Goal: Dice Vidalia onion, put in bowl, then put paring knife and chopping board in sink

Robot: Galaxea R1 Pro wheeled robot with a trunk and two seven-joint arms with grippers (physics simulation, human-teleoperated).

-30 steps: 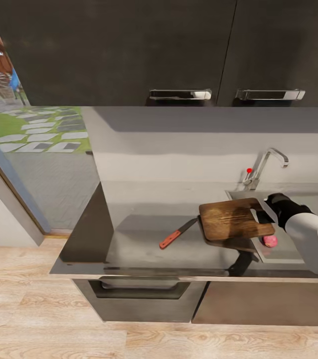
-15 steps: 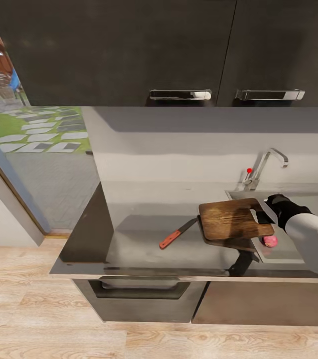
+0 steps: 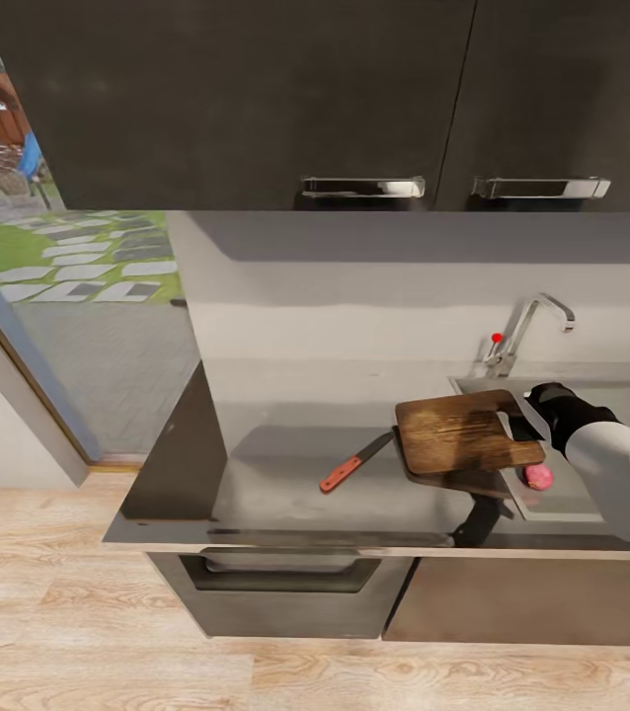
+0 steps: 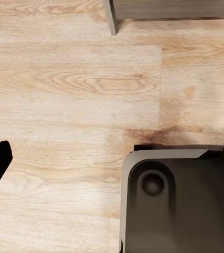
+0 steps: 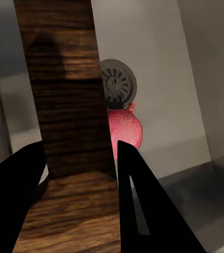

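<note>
Across the countertop (image 3: pixel 285 484) almost nothing moved over the last second: your right gripper (image 3: pixel 524 427) stayed clamped on the chopping board (image 3: pixel 463 433), held raised beside the sink (image 3: pixel 591 499), while the onion (image 3: pixel 538 477) lay there untouched and the paring knife (image 3: pixel 354 461) waited.

chopping board (image 3: pixel 465 433): dark, grained wood, matt;
countertop (image 3: pixel 285 474): grey, smooth, slightly glossy;
faucet (image 3: pixel 525 326): shiny metal;
floor (image 4: pixel 75 95): pale wood planks
</note>
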